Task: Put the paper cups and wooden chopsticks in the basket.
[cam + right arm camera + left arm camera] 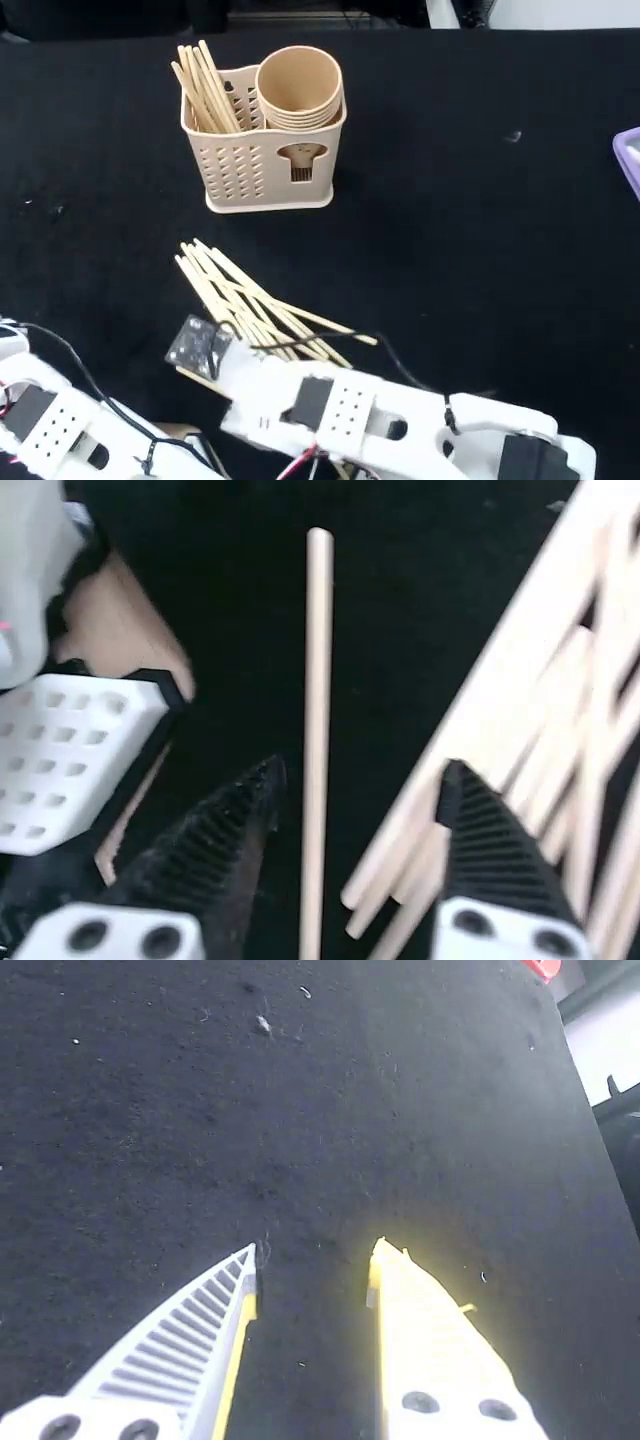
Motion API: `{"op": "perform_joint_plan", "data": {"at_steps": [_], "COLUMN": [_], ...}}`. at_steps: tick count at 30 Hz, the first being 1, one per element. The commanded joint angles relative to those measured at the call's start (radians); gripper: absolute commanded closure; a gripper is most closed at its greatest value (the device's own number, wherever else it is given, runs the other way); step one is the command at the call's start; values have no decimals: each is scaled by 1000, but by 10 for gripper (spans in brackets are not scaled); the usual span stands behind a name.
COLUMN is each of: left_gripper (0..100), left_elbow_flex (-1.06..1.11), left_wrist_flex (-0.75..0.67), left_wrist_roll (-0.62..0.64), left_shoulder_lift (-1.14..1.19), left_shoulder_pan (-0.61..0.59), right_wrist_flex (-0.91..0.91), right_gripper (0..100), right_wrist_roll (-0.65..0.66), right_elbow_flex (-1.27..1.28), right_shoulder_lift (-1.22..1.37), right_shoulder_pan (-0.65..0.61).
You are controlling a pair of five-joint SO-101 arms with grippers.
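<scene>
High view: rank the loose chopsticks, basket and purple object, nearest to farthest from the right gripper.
1. Loose chopsticks: right beside the right gripper, at the near side of the table.
2. Basket: farther back, left of centre.
3. Purple object: far right edge.

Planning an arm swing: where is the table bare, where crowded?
Bare: the black table right of the basket, out to the purple object, and left of the basket. Crowded: the near side, where loose chopsticks lie at the right end effector.
</scene>
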Motion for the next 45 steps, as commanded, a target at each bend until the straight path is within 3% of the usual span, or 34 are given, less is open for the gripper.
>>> {"op": "perform_joint_plan", "data": {"at_steps": [1, 6, 15, 19, 21, 30, 37, 42, 45], "left_gripper": [811, 810, 810, 810, 810, 810, 809, 809, 809], "left_elbow_flex": [-56, -54, -51, -51, -51, -50, -48, -48, -47], "left_wrist_flex": [-23, -23, -23, -23, -23, -25, -25, -25, -23], "left_wrist_roll": [12, 12, 11, 11, 11, 8, 8, 8, 6], "left_shoulder_lift": [-9, -11, -12, -12, -12, -12, -12, -12, -12], "left_shoulder_pan": [-8, -5, -4, -4, -4, 10, 13, 15, 25], "right_wrist_flex": [-54, -41, 97, 126, 138, 244, 180, 170, 170], "right_gripper": [733, 815, 812, 915, 992, 987, 983, 982, 983], "right_wrist_roll": [-9, -5, 6, 100, 132, 144, 147, 310, 420], "right_elbow_flex": [10, 8, -226, -314, -328, -266, -147, -185, -209], "right_shoulder_lift": [-27, -13, 317, 403, 383, 51, -134, -77, 7], "right_shoulder_pan": [-43, -57, -15, 34, 61, 224, 387, 583, 629]}}
